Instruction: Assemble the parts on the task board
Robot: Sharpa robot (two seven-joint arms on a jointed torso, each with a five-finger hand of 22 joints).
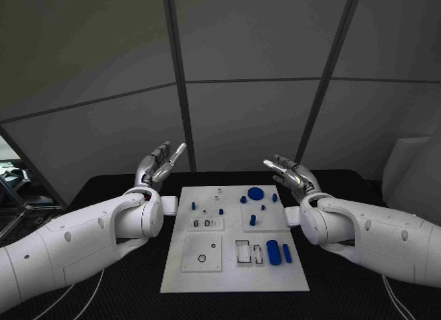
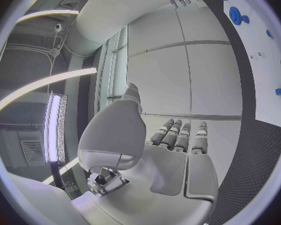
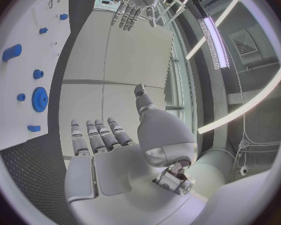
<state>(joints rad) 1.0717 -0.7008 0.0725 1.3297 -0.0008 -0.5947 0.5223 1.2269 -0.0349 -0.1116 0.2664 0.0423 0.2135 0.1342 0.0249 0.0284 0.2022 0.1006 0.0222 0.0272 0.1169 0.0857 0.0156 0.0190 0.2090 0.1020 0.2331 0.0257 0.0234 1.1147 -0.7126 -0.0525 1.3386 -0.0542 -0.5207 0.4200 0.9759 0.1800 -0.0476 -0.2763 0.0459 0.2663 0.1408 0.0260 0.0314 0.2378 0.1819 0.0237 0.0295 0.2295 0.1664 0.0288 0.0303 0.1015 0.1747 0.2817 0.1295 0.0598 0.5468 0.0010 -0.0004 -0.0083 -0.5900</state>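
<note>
Head view: left hand [image 1: 159, 164] and right hand [image 1: 291, 173] hover empty, fingers spread, flanking the white board [image 1: 235, 267] with blue parts [image 1: 273, 251].

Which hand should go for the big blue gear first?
Probably right: the right hand is open beside the board's far right corner, nearest the blue gear. The left hand, also open, is across the task board.
</note>
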